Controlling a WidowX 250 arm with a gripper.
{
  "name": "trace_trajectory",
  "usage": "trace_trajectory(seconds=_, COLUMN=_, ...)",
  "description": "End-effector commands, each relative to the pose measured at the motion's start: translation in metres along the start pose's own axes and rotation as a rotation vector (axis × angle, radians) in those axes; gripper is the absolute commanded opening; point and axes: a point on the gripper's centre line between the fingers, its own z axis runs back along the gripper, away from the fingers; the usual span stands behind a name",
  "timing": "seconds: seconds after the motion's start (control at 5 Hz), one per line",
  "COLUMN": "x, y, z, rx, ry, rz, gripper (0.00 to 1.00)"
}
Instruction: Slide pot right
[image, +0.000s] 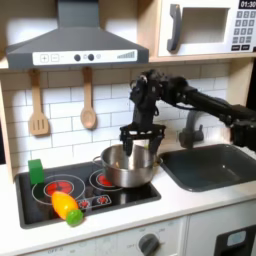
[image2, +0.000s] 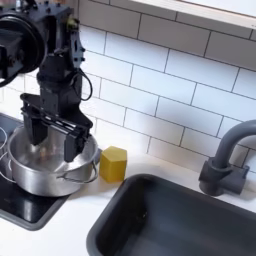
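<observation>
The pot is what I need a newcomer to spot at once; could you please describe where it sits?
Find the black stovetop on the toy kitchen's white counter, left of the dark sink basin in the first exterior view. On its right-hand burner sits the pot, directly beneath the gripper. It is the one shiny silver round thing there, far wider than the yellow block beside it.

Tool (image2: 52, 137) spread over pot (image2: 45, 172); yellow block (image2: 113, 164) beside.

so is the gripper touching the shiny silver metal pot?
Cannot tell. In the second exterior view the gripper hangs open with its fingertips at the rim of the round, shiny silver metal pot, but neither exterior view plainly shows contact or a gap.
</observation>
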Motion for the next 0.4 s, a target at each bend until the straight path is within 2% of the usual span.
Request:
trace_trajectory(seconds=0.0, x=-0.004, y=-0.0038, z=0.0246, rx=-0.003, ry=-0.063, rz=-0.021, gripper=1.0)
trace_trajectory(seconds=0.2, x=-0.005, y=-0.0043, z=0.0265, rx=-0.004, ry=-0.065, rz=-0.023, gripper=1.0)
